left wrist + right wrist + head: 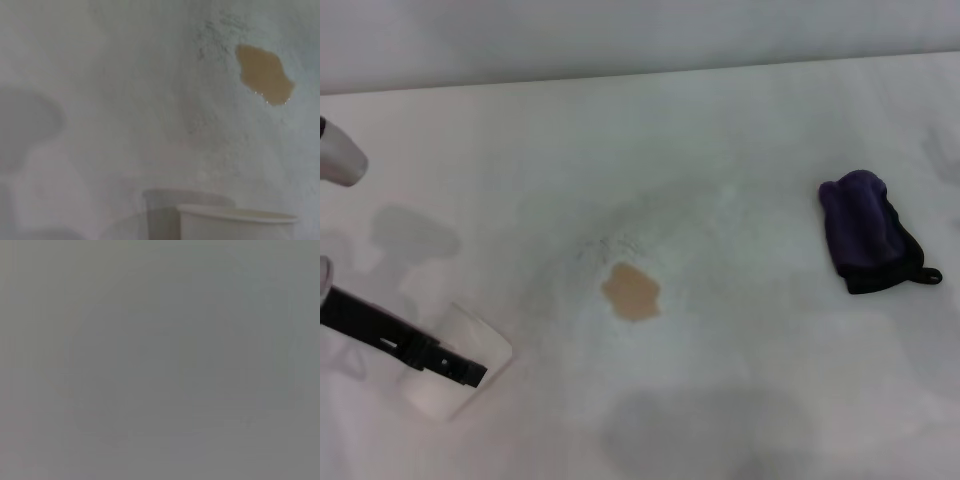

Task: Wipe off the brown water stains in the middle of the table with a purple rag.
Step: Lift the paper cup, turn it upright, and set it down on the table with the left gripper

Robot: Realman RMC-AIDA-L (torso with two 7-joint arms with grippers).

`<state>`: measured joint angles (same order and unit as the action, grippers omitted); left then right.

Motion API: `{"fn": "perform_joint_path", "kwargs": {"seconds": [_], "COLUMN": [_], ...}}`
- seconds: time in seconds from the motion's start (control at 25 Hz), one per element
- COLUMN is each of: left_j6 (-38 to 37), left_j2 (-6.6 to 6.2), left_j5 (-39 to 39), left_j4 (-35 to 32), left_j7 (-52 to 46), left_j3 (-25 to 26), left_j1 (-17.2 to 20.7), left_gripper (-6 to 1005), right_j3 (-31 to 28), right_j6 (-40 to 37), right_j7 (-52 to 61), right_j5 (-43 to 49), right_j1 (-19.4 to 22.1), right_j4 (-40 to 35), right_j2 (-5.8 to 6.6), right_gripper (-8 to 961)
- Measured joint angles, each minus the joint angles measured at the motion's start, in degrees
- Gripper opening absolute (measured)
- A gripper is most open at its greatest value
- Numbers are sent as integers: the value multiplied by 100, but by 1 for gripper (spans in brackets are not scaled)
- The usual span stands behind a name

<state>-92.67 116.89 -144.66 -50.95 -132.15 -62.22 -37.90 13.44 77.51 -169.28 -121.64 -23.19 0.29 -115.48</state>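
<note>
The brown water stains (pixel 631 292) form one small tan puddle in the middle of the white table (pixel 740 120); it also shows in the left wrist view (pixel 264 74). The purple rag (pixel 868 230) lies bunched at the right, untouched, its black loop toward the table's right edge. My left gripper (pixel 460 365) is at the lower left, well left of the stain, with a black finger across a white paper cup (pixel 450 360) that lies on its side. The cup's rim shows close in the left wrist view (pixel 235 220). My right gripper is out of view.
Faint grey speckled smudges (pixel 605 245) lie just behind the stain. The table's far edge (pixel 640 70) meets a pale wall. A part of the left arm (pixel 340 160) shows at the left edge. The right wrist view is a blank grey field.
</note>
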Motion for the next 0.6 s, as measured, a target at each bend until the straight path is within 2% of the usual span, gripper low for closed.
{"fn": "perform_joint_path", "kwargs": {"seconds": [0.12,0.24,0.32,0.48,0.6], "left_j6": [74,108,246,705,1180], "left_j2": [61,70,77,85,127], "left_j5": [105,203,567,1131,1666], "left_j4": [-27,-78,-298,-407,-118], "left_j7": [47,89,280,879,1635], "left_j3": [24,34,46,103,204], "left_j1": [-23,-11,28,86,114], "left_gripper": [876,821,784,747,715], "right_j3": [-16,-17,-17,-17,-14], "right_j6": [1,2,17,119,163], "right_j7": [0,0,0,0,0], "right_j5": [0,0,0,0,1], "right_j1": [-1,-2,-1,-4,-13], "right_j4": [-36,-79,-105,-141,-173], "right_j2": [0,0,0,0,0], "right_gripper": [873,873,872,872,873]}}
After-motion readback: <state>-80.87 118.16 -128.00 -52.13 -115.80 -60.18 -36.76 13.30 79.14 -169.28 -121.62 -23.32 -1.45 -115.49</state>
